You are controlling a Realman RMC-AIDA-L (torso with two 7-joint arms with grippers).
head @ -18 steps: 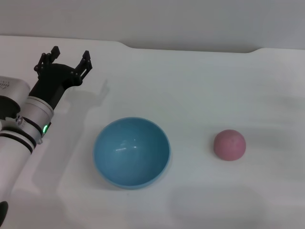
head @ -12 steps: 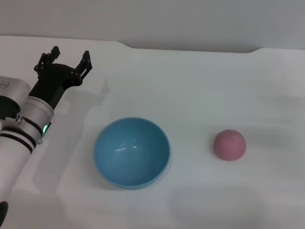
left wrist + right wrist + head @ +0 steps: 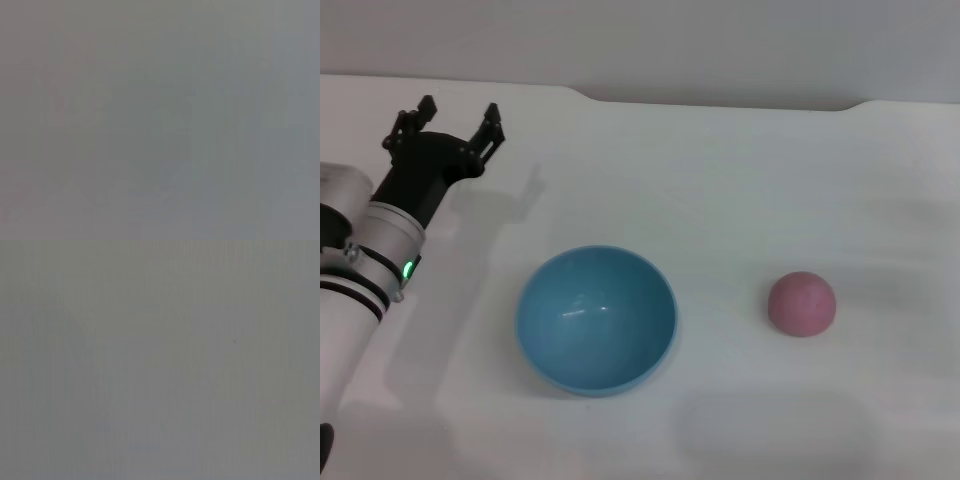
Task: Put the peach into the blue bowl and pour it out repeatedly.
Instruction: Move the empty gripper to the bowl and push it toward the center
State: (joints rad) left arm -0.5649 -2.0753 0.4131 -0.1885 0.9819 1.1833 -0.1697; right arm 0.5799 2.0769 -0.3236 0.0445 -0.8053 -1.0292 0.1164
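Head view: left hand (image 3: 450,118) spread empty, well apart from peach (image 3: 801,303).

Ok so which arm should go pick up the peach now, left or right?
Probably the right, though it is out of view. The peach lies on the table's right side, and the blue bowl sits between it and the open left gripper, which hovers at the far left corner.

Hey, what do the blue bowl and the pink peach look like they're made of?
The blue bowl looks like glazed ceramic or hard plastic: glossy, with small highlights inside. The peach looks matte and faintly speckled with no shine, possibly foam or soft plastic.
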